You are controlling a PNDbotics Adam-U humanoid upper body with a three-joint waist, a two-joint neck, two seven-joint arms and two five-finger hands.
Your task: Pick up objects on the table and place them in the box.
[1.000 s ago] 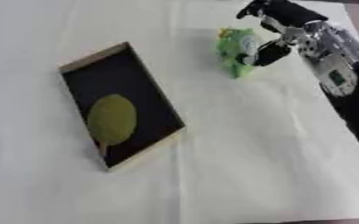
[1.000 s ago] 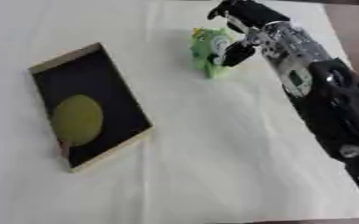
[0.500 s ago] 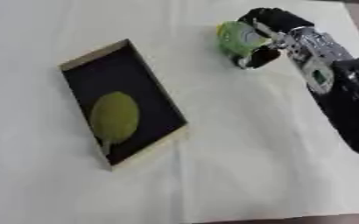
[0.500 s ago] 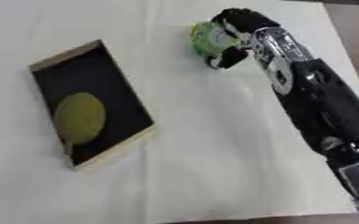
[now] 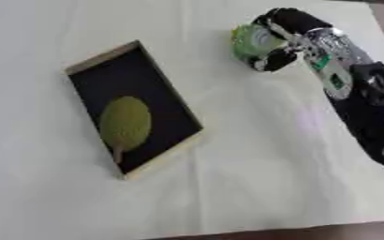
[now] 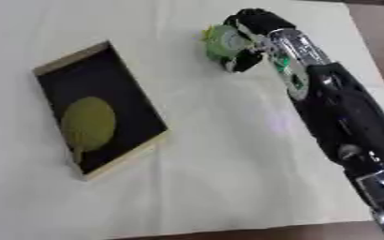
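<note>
So the biggest thing here is the table (image 5: 228, 187), covered in a pale cream cloth that fills pretty much the whole view. The robot's right arm (image 6: 343, 122) runs across it from the lower right corner, mostly black with some silver bits near the wrist, reaching up toward the far side of the table.

Next in size is the box (image 5: 134, 110), a shallow tray with a light wooden rim and a black inside. It sits well apart from the hand, off to the hand's left and nearer the robot, turned at an angle to the table edges. Inside it there's already a yellow-green thick, round fruit-like thing (image 5: 124, 124), with a little stem pointing toward the near end of the box.

The right hand (image 5: 281, 40) is at the end of the arm up near the far edge, and its fingers are curled around a small green object (image 5: 253, 41), with dark fingers over the top and the thumb showing underneath. So it's closed on that thing, gripping it. The green object is roundish and light green; it's too blurry to say more about it. It pokes out on the left side of the hand, facing the box. I can't tell whether it's touching the cloth or lifted just off it.
</note>
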